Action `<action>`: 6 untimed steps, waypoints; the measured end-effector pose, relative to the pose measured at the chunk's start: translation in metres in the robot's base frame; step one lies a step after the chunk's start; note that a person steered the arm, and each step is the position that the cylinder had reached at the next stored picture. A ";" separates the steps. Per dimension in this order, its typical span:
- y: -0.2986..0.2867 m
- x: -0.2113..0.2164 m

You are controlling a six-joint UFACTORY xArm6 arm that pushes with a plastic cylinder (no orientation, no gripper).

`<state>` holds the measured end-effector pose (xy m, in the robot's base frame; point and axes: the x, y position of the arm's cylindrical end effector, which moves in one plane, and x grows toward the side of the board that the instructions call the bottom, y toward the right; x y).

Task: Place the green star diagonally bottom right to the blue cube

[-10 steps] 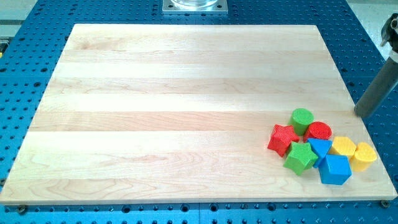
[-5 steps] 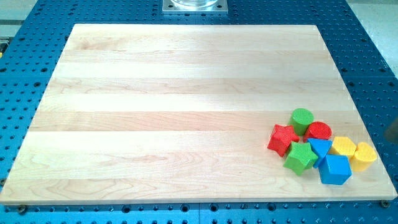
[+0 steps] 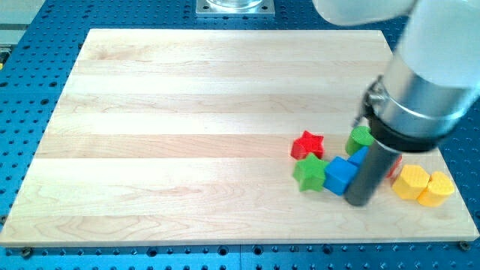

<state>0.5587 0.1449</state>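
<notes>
At the view's lower right of the bench: my tip set down amid the block cluster.
No hand fitted; the rod ends against the blue cube on its right. Green star touches the cube's left side; red star just above it. A green block is partly hidden behind the rod; two yellow blocks lie right of the tip.

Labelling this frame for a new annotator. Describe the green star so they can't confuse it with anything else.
Start at the wooden board and go to the block cluster near the corner at the view's bottom right. The green star is at the cluster's left edge, just below the red star and touching the blue cube on its right. My tip is beyond that cube. The other green block is not star-shaped.
</notes>
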 end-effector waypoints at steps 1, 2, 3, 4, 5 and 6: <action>-0.042 -0.034; -0.082 -0.069; -0.085 -0.080; -0.085 -0.080; -0.085 -0.082; -0.079 -0.098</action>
<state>0.4602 0.0659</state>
